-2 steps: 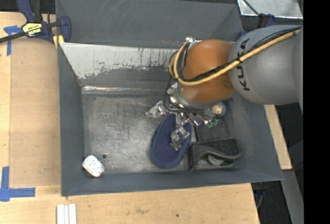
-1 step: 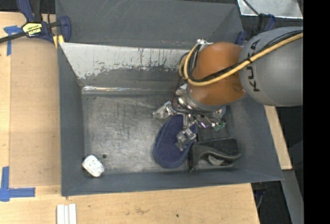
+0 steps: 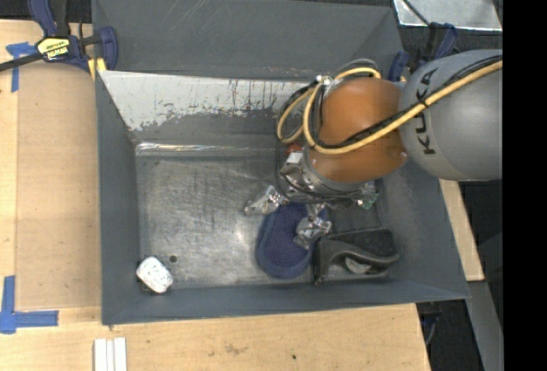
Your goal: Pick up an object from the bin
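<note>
My gripper [image 3: 286,215] hangs low in the right half of the bin, under the arm's orange cover. Its two metal fingertips [image 3: 259,203] stand apart, so it is open. They straddle the far end of a dark blue oval soft thing [image 3: 280,251] that lies on the bin floor near the front wall. One fingertip is to the left of that end and the other sits over its right side. I see nothing clamped between them. Right beside the blue thing lies a black and grey padded thing [image 3: 357,250], just right of the gripper.
A small white lump with dark specks [image 3: 155,274] lies alone in the front left corner. The arm and its cover hide the bin's right rear part. The front wall is close in front of the blue and black things.
</note>
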Action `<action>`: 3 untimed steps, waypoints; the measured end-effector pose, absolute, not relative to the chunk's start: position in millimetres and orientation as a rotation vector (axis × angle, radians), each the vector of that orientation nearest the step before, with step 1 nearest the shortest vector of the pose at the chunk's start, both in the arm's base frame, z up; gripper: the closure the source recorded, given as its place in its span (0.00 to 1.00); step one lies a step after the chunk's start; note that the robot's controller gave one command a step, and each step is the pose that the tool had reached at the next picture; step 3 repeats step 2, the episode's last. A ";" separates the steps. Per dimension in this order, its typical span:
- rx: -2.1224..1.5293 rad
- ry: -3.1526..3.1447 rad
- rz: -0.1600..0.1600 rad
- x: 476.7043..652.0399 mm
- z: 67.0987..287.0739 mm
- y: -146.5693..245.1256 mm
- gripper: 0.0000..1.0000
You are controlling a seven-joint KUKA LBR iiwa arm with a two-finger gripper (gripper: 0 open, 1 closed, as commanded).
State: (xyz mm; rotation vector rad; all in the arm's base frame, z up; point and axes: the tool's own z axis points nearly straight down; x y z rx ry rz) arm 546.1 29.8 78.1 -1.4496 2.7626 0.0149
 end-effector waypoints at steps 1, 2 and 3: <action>-1.455 2.781 0.007 544.1 78.9 23.3 1.00; -1.955 2.449 -0.008 550.1 246.5 13.6 1.00; -1.955 2.449 -0.008 550.1 246.5 13.6 1.00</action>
